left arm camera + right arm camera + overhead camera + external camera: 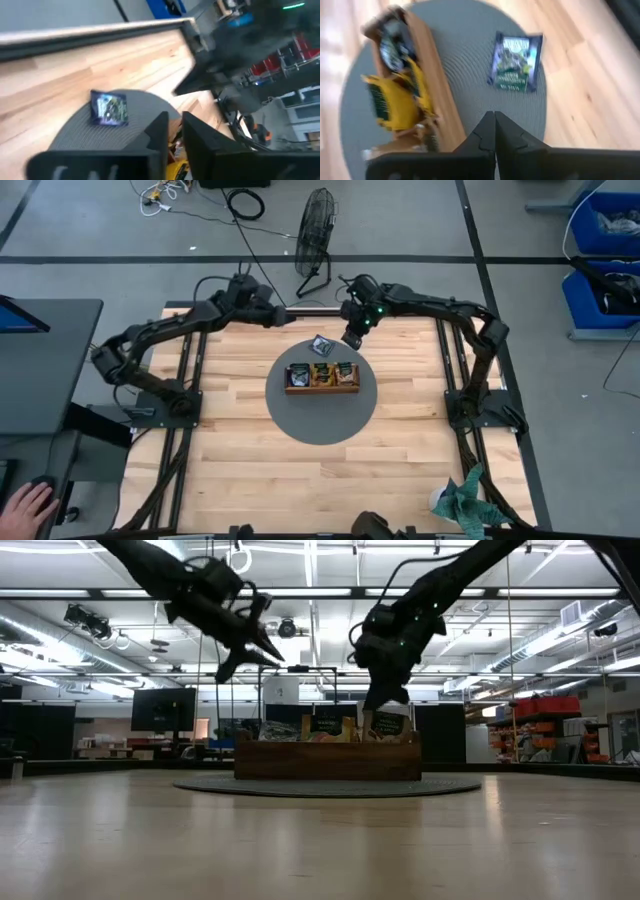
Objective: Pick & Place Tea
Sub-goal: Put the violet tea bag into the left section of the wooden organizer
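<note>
High view: one blue tea sachet [321, 346] lies flat on the grey mat [300, 420] just behind the wooden tray [322, 388], beside the empty, closed right gripper [351, 338], nearer than the narrowly parted left gripper [283, 314].

One sachet [321, 346], blue-edged with a dark green printed face, lies flat and alone on the grey round mat [290, 415], near the mat's far edge, just behind the tray [321, 388] and apart from it, turned a little askew. Other sachets stand on edge inside the wooden tray at mat centre: yellow ones [390, 102] in the middle compartment, a dark blue-green one [395, 42] in an end compartment, dark-faced ones [388, 723] showing above the rim. Exact count in the tray not readable.
</note>
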{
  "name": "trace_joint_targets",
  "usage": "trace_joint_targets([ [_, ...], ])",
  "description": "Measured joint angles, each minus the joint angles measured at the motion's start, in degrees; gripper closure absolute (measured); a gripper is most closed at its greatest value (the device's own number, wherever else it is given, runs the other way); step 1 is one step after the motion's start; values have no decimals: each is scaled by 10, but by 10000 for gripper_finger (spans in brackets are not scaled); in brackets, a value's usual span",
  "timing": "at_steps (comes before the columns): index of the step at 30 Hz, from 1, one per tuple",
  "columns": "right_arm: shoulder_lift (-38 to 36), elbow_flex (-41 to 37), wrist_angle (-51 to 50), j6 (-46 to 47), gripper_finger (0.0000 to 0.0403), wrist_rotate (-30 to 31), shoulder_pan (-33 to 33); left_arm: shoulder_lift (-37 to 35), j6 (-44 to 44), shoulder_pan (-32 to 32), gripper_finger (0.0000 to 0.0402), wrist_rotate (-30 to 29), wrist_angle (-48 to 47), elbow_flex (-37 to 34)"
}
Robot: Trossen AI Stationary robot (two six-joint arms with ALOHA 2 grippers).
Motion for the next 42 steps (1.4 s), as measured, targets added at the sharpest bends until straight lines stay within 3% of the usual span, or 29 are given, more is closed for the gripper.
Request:
trace_joint_targets([
  [5,-38,0,7,14,403,-4,0,66,-20,31,272,59,39,0],
  [9,-76,0,10,21,403,-4,0,120,-29,36,219,65,88,0],
  [14,-122,0,3,44,403,-4,0,189,-40,35,184,90,104,21],
  [19,-171,0,-19,53,403,2,0,255,-33,25,181,98,92,80],
  [28,-222,0,-44,59,403,26,0,333,33,24,197,118,-72,174],
  [37,-225,0,-58,45,398,32,1,371,91,9,197,122,-175,206],
  [42,-225,0,-58,45,399,32,1,379,101,5,197,114,-181,209],
])
